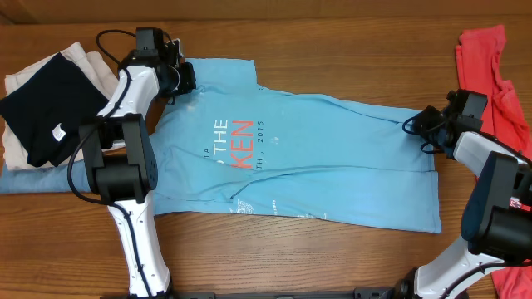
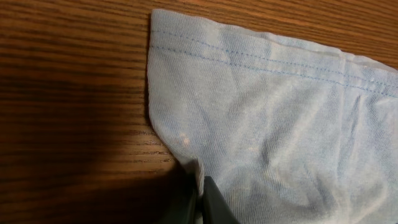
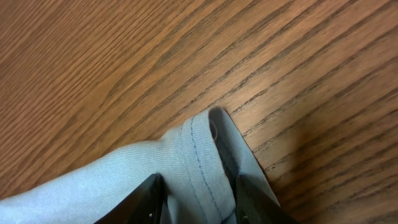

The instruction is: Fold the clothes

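A light blue T-shirt (image 1: 316, 158) with red and white chest lettering lies spread flat across the table, its hem to the right. My left gripper (image 1: 179, 83) is at the shirt's upper-left sleeve, and in the left wrist view (image 2: 200, 199) its jaws are pinched shut on a thin edge of the sleeve cloth (image 2: 280, 112). My right gripper (image 1: 418, 123) is at the hem's far corner; its fingers (image 3: 149, 199) stand part open around a bunched fold of stitched hem (image 3: 202, 155). A coral-red T-shirt (image 1: 490, 66) lies crumpled at the right edge.
At the far left sits a black garment (image 1: 41, 104) with a small white tag, on top of cream cloth (image 1: 83, 58), with blue denim (image 1: 33, 178) below it. Bare wooden table (image 1: 349, 41) runs along the back.
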`<state>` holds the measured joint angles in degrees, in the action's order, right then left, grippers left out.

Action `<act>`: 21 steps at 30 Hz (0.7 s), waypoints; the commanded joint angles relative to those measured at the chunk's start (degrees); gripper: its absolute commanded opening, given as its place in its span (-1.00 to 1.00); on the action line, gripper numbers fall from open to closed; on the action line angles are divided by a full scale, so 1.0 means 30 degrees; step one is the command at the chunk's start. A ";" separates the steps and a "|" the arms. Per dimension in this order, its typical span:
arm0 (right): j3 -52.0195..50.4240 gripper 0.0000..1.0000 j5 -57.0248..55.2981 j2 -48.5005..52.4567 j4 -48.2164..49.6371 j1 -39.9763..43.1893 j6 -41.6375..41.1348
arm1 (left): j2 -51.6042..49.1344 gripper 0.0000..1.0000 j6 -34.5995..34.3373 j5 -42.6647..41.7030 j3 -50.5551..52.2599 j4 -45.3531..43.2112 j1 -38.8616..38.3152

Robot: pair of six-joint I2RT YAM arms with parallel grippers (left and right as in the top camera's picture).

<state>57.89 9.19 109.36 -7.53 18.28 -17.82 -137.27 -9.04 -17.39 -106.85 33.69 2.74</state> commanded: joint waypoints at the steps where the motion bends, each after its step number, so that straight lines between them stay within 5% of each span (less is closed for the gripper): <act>1: 0.0539 -0.19 0.0029 0.0539 -0.0233 -0.0073 -0.0291 | -0.0357 -0.91 0.0080 0.0576 0.0117 0.0525 0.0044; 21: 0.1836 -0.19 0.1137 -0.0452 -0.1107 -0.0073 -0.0291 | -0.0357 -0.90 0.0087 0.0991 0.0117 0.0707 0.0044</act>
<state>60.90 11.81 109.47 -10.74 18.28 -18.37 -137.27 -9.04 -16.95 -107.09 34.54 2.74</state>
